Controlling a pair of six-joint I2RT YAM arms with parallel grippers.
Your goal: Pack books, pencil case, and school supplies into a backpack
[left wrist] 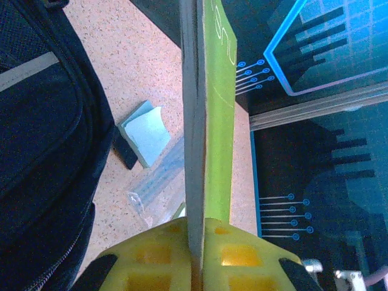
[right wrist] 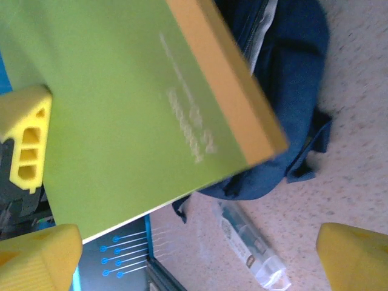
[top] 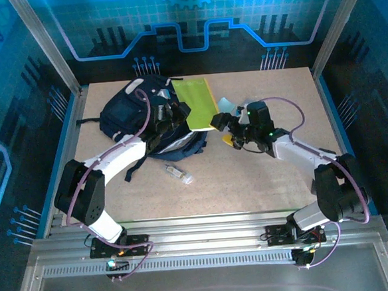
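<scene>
At the 11 o'clock side of the table (top: 263,180), the left gripper (left wrist: 197,248) is clamped on one edge of the lime-green book (top: 199,102). The book sits just at 3 o'clock of the backpack (top: 128,113), overlapping its flank. The right gripper (top: 223,130) stands at the book's 4 o'clock corner with jaws spread wide and nothing between them.

Risks, as you should weigh them:
- Single edge grip — a thin book held at one side can pivot or sag between the pads and slide out, more so if you swing it fast.
- Backpack mouth: you cannot tell from these views whether it gapes enough. A leading corner catching on fabric would shove the soft bag along instead of entering.
- The open right fingers are close to the book; a careless sweep could knock it askew in the left grip.
- The pale-blue pad (left wrist: 145,133) and a clear pouch (left wrist: 160,182) lie on the table under the held book — a dropped book lands on them. The clear tube (top: 179,174) at 6 o'clock is well apart.

Book's look: flat, thin, lime-green cover with faint pale lettering, grey page edge seen end-on from the left wrist. The right wrist shows an orange-yellow band along one side; spine or second book, you cannot tell.
</scene>
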